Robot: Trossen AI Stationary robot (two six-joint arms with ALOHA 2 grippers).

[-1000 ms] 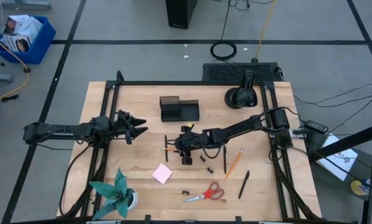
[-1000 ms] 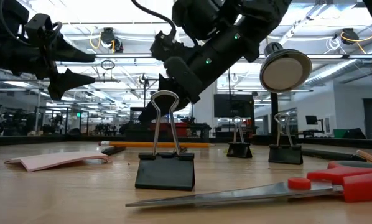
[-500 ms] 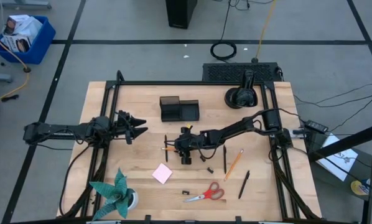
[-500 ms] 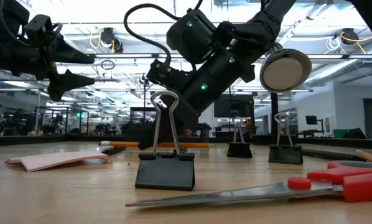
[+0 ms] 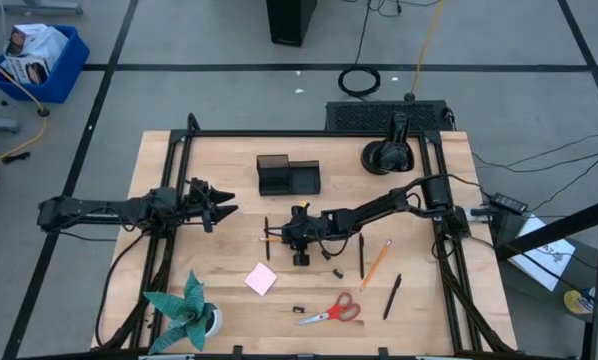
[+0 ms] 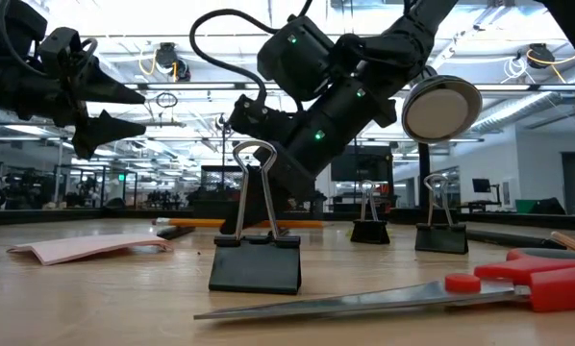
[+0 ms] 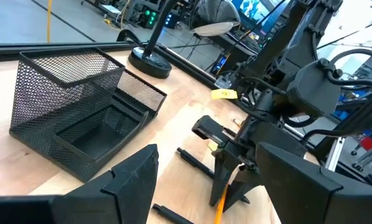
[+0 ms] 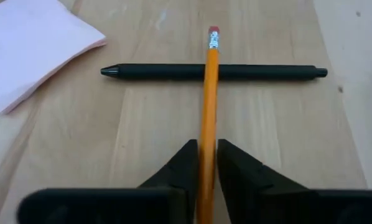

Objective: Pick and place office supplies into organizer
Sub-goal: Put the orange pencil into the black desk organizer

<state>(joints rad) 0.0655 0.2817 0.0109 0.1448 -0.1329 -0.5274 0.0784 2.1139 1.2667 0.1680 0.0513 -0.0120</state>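
A: Start at the left side of the table. What's there?

B: The left gripper [image 5: 222, 205] hangs above the wood near the left rail, fingers spread apart and nothing between them. In front of it, at the near left corner, stands a teal paper plant [image 5: 186, 309].

A: And moving toward the middle?

B: A pink sticky-note pad [image 5: 261, 279] lies flat on the table [image 5: 159, 160]. Farther back sits the black mesh organizer [image 5: 287, 176], taller section on its left, lower tray on its right. I see nothing in it from the left wrist view.

A: Where is the other arm working?

B: The right gripper [image 5: 280, 238] is down at the table's centre, in front of the organizer. Its fingers [image 8: 185, 167] are pinched on an orange pencil [image 8: 207, 112], which lies across a black pen [image 8: 260, 72]; the eraser end points away from the gripper.

A: What's right of that?

B: A binder clip [image 6: 255, 252] stands upright near the front edge, with red-handled scissors [image 5: 333, 311] just beside it. Then another pen [image 5: 360, 254], a second orange pencil [image 5: 376, 264] and a third pen [image 5: 392, 296], all apart from one another. At the back right is a round black base with an upright post [image 5: 388, 153].
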